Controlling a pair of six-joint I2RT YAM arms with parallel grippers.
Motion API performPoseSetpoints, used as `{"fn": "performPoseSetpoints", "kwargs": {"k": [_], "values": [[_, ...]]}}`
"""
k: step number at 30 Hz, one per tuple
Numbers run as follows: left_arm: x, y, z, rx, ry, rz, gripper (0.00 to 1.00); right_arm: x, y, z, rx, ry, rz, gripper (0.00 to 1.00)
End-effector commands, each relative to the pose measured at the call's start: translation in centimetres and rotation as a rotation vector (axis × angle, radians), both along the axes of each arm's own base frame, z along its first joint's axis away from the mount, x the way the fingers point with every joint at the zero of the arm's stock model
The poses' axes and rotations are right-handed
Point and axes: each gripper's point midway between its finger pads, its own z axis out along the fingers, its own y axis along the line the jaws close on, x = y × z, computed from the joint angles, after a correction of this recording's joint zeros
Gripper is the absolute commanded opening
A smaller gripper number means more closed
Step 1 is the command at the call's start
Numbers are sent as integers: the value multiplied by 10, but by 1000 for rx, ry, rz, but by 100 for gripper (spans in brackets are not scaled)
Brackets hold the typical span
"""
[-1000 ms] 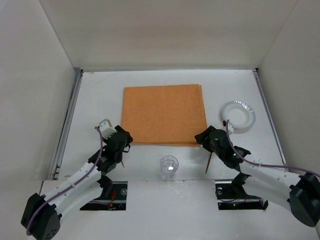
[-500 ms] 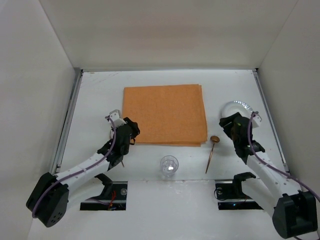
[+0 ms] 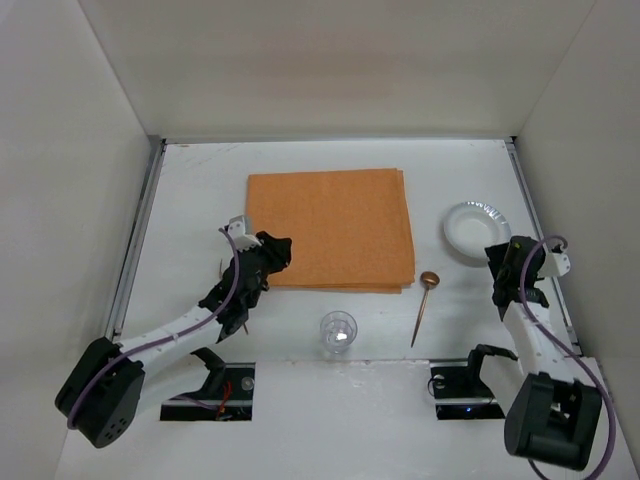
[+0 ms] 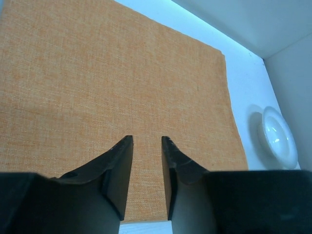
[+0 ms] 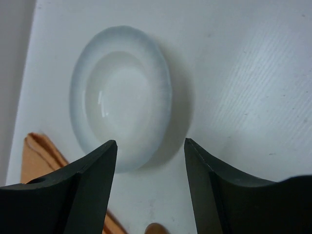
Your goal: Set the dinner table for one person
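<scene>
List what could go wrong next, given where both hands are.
1. The right hand is open at the near rim of the white bowl; a pinch on that smooth rim may slip or shove it away.
2. The left hand hangs over the near edge of the orange mat; dragging could bunch the cloth.
3. The glass stands between the arms, so a sweep might topple it.

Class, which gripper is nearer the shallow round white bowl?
Right. The right gripper hovers beside the white bowl; the left gripper is far off, over the orange cloth mat.

Mat (image 3: 330,228) on dinner table (image 3: 200,190), bowl (image 3: 476,228) right, glass (image 3: 338,333), spoon (image 3: 422,308) before it
</scene>
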Motion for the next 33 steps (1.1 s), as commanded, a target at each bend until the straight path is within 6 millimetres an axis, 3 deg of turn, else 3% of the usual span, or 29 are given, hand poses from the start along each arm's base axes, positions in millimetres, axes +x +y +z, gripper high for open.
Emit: {"fn": "performPoseSetpoints", "kwargs": {"k": [1,5,9,14,21,25,28,33], "values": [[3,10,21,-53,-83,24,33,10,-5,-13,44,3,0,63],[1,17,22,-64,-94,45,40,25,-10,-19,99,-18,-8,63],[2,17,17,-62,-82,50,41,27,-22,-29,136,-36,-62,61],[4,17,12,-63,-68,55,42,43,-25,-37,175,-96,-42,58],[7,21,8,-53,-59,78,43,61,-26,-51,236,-134,-26,39],[9,28,7,-53,-60,102,43,64,-31,-56,265,-167,-37,19],[8,28,8,-55,-63,102,44,66,-34,-47,254,-220,-33,12],[9,27,4,-48,-53,99,44,79,-33,-6,223,-356,13,3]]}}
